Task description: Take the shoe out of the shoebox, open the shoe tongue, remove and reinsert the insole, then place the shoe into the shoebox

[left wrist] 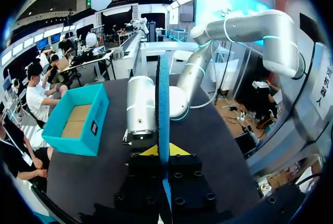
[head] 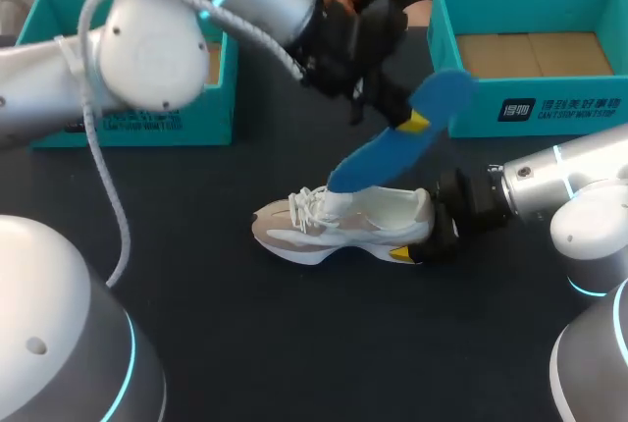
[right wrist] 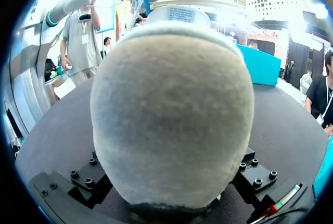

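Two teal shoeboxes sit along the back of the dark worktop (head: 294, 343). Going across, the left shoebox (head: 196, 123) is in the far left corner with its lid off, and most of it is hidden behind the left arm (head: 147, 49). That arm comes in from the left and reaches past the middle.

Its left gripper (head: 410, 124) hangs in the air above the worktop and is clamped on the blue insole (head: 378, 162), part way down from the upper end. In the left wrist view the insole is edge-on, pinched right between the two yellow tips. The insole slants. Its lower end hangs above the opening of the shoe (head: 343, 228) near the laces, and its upper end sticks up past the gripper toward the right shoebox (head: 530, 113).

The shoe is a white and beige trainer. It stands upright on its sole about mid-worktop, outside both boxes, with the toe pointing left and the heel right.

The right gripper (head: 424, 245) is at the heel, coming in low from the right arm (head: 559, 182). It looks closed on the heel. One yellow tip shows against the near side of the sole, but the far one is hidden, so that's a best guess. In the right wrist view the fuzzy heel fills nearly everything, sitting between the black finger mounts.

The right shoebox is open in the far right corner with its cardboard floor showing, well apart from the shoe.
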Robot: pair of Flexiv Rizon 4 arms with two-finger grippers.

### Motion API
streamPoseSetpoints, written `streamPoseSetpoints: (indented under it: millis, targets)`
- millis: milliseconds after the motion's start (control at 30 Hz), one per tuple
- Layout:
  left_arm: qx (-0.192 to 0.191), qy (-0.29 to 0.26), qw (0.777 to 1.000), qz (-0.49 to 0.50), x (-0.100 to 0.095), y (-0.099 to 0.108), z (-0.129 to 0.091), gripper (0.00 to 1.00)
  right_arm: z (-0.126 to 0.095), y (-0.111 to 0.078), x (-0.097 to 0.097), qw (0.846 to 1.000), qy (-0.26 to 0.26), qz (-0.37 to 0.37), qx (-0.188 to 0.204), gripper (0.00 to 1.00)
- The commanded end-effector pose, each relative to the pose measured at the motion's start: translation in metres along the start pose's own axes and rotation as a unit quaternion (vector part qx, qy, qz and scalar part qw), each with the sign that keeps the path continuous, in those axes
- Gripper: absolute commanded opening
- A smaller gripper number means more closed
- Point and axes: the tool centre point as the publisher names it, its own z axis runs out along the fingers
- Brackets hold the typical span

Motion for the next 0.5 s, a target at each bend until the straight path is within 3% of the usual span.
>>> streamPoseSetpoints:
  millis: [33,267,500]
  targets:
    - [0.020,0.033,0.999,-0.002,0.002,-0.016,-0.028,0.00,0.004,-0.002,0.001,1.000,-0.001,0.000,0.002,0.00]
    - [0.121,0.092,0.988,-0.036,-0.002,-0.038,-0.066,0.00,0.004,-0.002,0.001,1.000,-0.001,0.000,0.002,0.00]
    - [0.121,0.092,0.988,-0.036,-0.002,-0.038,-0.066,0.00,0.004,-0.002,0.001,1.000,-0.001,0.000,0.002,0.00]
